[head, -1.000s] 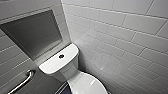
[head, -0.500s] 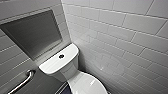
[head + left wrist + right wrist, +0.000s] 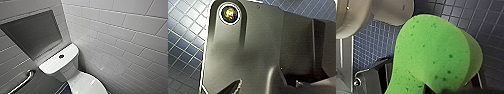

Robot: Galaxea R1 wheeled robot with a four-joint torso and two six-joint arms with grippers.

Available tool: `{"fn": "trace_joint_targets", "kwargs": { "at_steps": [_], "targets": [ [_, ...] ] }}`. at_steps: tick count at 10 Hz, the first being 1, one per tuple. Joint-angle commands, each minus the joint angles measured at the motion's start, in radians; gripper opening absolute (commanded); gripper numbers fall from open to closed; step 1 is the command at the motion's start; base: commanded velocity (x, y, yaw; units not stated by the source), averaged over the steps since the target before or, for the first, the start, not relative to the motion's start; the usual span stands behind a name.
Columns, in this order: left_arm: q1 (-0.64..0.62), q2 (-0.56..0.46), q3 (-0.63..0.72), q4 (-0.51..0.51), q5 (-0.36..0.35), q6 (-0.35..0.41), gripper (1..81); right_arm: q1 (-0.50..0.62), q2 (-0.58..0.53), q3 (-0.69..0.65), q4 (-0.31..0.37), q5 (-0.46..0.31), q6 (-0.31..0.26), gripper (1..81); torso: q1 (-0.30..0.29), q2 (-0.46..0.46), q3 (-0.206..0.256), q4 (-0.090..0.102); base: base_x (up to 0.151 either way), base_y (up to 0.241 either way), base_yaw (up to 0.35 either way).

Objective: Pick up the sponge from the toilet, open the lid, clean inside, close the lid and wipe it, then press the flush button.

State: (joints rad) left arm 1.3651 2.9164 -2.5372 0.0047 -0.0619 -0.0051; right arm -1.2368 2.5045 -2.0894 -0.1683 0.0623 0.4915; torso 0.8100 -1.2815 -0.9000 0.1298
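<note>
While the lid [image 3: 88, 86] lies closed, the tool [image 3: 432, 90] grips the sponge [image 3: 436, 57].

The dark flush button [image 3: 61, 56] sits mid-way on the white tank top [image 3: 51, 65]. Below it lies the closed lid [image 3: 86, 86]. A grey recess [image 3: 32, 35] and a metal grab bar [image 3: 23, 82] mark the left wall; white tiles [image 3: 120, 37] cover the right.

The flush button [image 3: 61, 56] sits on the tank top [image 3: 51, 65], the lid [image 3: 86, 85] before it.
</note>
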Motion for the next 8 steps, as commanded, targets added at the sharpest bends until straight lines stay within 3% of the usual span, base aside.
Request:
{"fn": "trace_joint_targets", "kwargs": {
  "at_steps": [1, 4, 8],
  "targets": [
    [-0.024, -0.09, 0.125, -0.011, 0.071, -0.007, 81.1, -0.075, 0.021, -0.033, -0.115, 0.004, -0.001, 1.0, 0.0, 0.0, 0.0, 0.0, 0.0, 0.0, 0.0],
    [-0.054, -0.181, 0.268, -0.014, 0.071, -0.015, 81.1, -0.152, 0.023, -0.018, -0.203, 0.031, -0.001, 1.0, 0.0, 0.0, 0.0, 0.0, 0.0, 0.0, 0.0],
    [-0.128, -0.245, 0.386, -0.07, 0.085, -0.016, 81.1, -0.18, 0.03, -0.027, -0.201, 0.042, 0.001, 1.0, 0.0, 0.0, 0.0, 0.0, 0.0, 0.0, 0.0]
  ]
}}
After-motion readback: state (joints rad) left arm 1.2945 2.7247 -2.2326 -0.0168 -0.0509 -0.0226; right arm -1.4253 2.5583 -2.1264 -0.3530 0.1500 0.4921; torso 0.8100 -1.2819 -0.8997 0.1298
